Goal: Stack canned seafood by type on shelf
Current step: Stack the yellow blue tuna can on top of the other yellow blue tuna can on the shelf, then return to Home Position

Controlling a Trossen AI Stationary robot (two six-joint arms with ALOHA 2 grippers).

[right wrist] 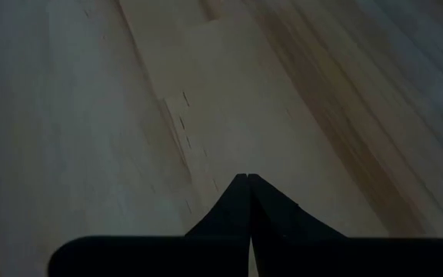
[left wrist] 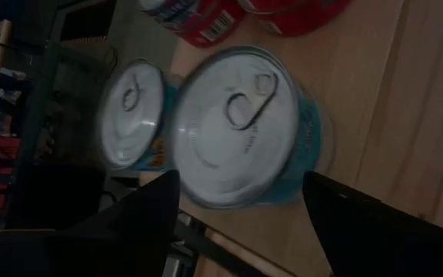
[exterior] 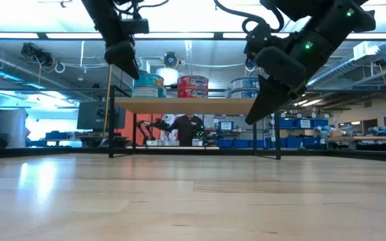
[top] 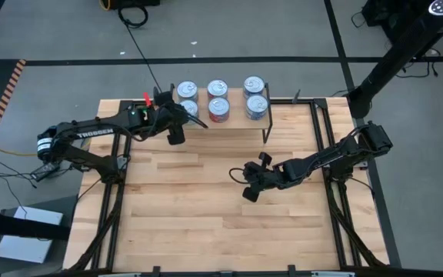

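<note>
My left hand (left wrist: 241,208) hangs wide open above a teal tin (left wrist: 244,127) on the shelf (left wrist: 406,115); I judge it rigid, slick-sided, best pinched across its label, while my right hand (right wrist: 249,178) waits pinched shut over the counter (right wrist: 91,115).

Six cans (top: 218,88) show on one shelf (exterior: 193,105): teal, red and blue pairs.

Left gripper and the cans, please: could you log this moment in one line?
left gripper: open, over front teal can | right gripper: shut, empty, above table | cans: six on shelf
</note>
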